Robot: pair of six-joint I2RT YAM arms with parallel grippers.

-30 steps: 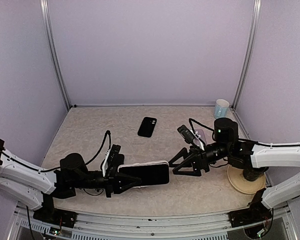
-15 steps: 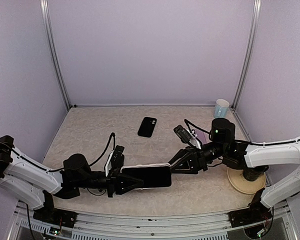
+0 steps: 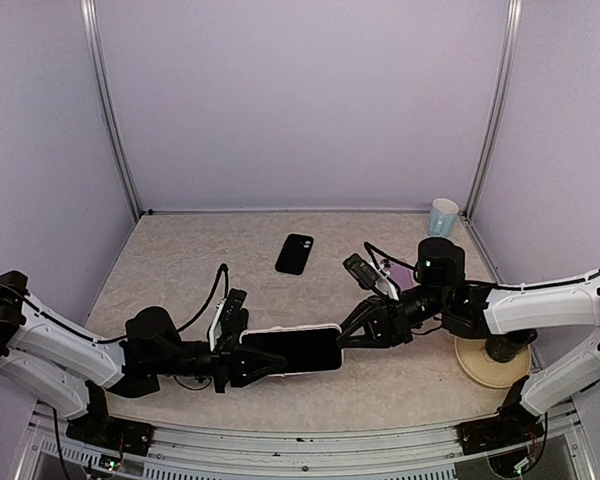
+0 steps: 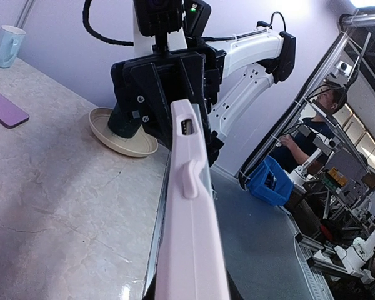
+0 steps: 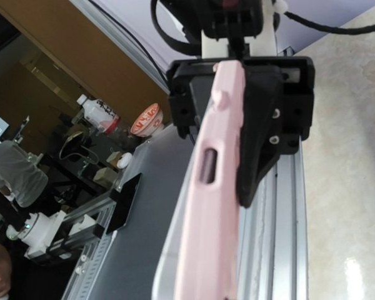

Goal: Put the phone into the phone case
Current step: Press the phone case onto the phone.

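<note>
Lilac walls (image 3: 300, 100) on three sides, framed by metal uprights; below them, beige marbled surface (image 3: 180, 260).

Left arm (image 3: 50, 350) and right arm (image 3: 540, 305), white with black joints, reaching inward from the near corners and meeting close to the middle of the near edge.

Round tan dish (image 3: 475, 368) beside the right edge, partly hidden behind the right arm.

Pink phone case (image 3: 292, 350) held level above the surface near the middle of the near edge, dark glossy face toward the near side, long axis roughly parallel to that edge. Pink side wall with raised button bump and cutouts seen edge-on in both wrist views. Phone inside or not: cannot tell.

Left hand (image 3: 242, 365) clenched on the left end of the case. Right hand (image 3: 355, 332) closed on the opposite end, black fingers (image 4: 144, 94) flanking the pink edge on both sides in the left wrist view.

Black phone-shaped slab (image 3: 294, 253) flat on the surface toward the far edge, about midway along it, well apart from both hands.

Pale blue mug (image 3: 443, 216) upright in the far right corner.

Purple flat slab (image 4: 5, 107) lying between mug and dish, mostly hidden by the right arm in the top view.
</note>
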